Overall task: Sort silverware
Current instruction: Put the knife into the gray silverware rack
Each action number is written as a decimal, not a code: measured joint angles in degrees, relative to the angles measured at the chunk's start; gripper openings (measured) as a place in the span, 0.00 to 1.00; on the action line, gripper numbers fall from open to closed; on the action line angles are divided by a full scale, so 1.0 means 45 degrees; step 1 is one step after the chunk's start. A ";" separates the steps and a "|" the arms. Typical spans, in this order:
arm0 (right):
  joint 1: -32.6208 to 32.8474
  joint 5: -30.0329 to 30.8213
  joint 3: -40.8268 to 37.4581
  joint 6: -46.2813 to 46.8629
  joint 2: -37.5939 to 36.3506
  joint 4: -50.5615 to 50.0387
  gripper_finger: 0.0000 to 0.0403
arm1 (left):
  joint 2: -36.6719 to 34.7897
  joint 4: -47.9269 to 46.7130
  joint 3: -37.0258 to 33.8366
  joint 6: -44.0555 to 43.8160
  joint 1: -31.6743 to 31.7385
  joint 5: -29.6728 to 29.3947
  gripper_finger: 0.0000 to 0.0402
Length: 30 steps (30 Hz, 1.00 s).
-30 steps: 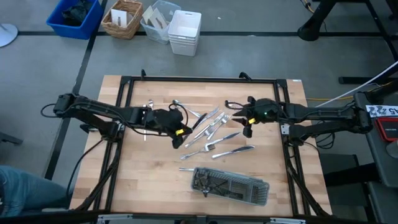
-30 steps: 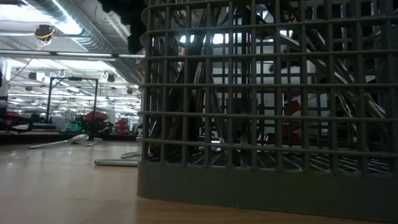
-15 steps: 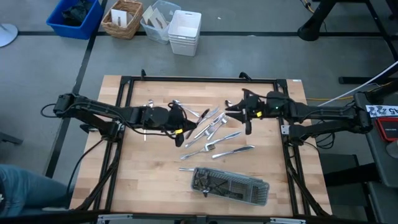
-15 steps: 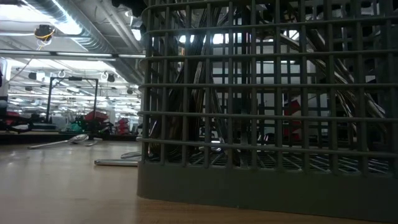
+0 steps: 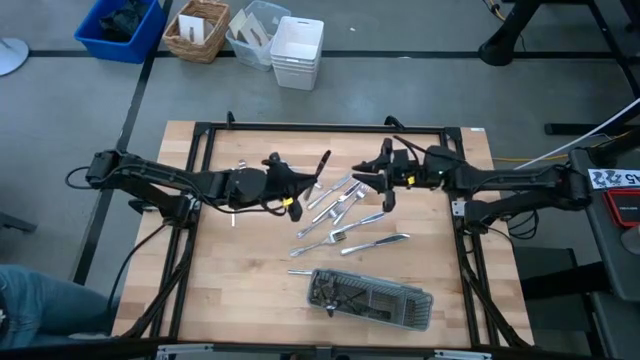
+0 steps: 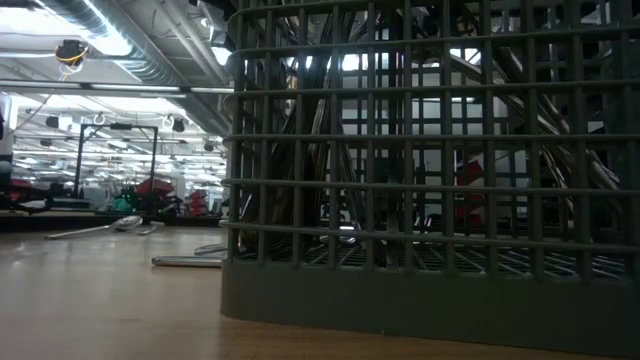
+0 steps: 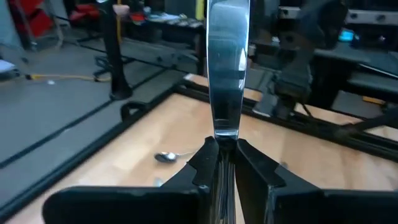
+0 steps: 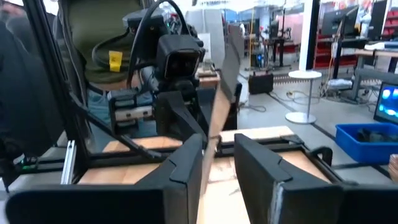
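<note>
Silverware (image 5: 345, 215) lay scattered across the middle of the wooden table (image 5: 250, 290), between the two arms. Left gripper (image 5: 298, 183) clamped tight on a knife (image 7: 227, 68), blade standing up from between the fingers (image 7: 205, 163) in the left wrist view. Right gripper (image 5: 368, 176) held nothing yet, jaws partly parted, facing that same knife. Faced each other, high over the pile. Lone spoon (image 7: 166, 156) sat apart on the wood near the black frame rail (image 5: 320, 129). Dark grey mesh tray (image 5: 372, 296) rested near the front edge, already loaded with cutlery, and blocked most of the low view with its grid wall (image 6: 430, 180). More pieces (image 6: 185, 261) lay flat beside it. Beyond the far edge stood a blue bin (image 5: 120, 28), a wicker basket (image 5: 196, 30) and a white crate (image 5: 297, 50) on grey floor. Workshop benches and ceiling lights filled the room behind.
</note>
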 joint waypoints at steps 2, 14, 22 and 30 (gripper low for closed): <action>0.0000 0.0000 0.0000 0.0002 0.0428 0.0714 0.24 | 0.0002 -0.0017 0.0000 0.0017 0.0000 -0.0316 0.09; 0.0000 0.0028 0.0000 -0.0003 0.2567 0.3806 0.24 | 0.0005 -0.0014 0.0000 0.0347 0.0000 -0.0777 0.10; 0.0000 0.0198 0.0000 -0.0003 0.3593 0.5662 0.24 | 0.0010 -0.0014 0.0000 0.0347 0.0000 -0.0782 0.10; 0.0010 0.0915 0.0000 0.0626 0.4286 0.6572 0.24 | 0.0010 -0.0019 0.0000 0.0347 0.0000 -0.0796 0.10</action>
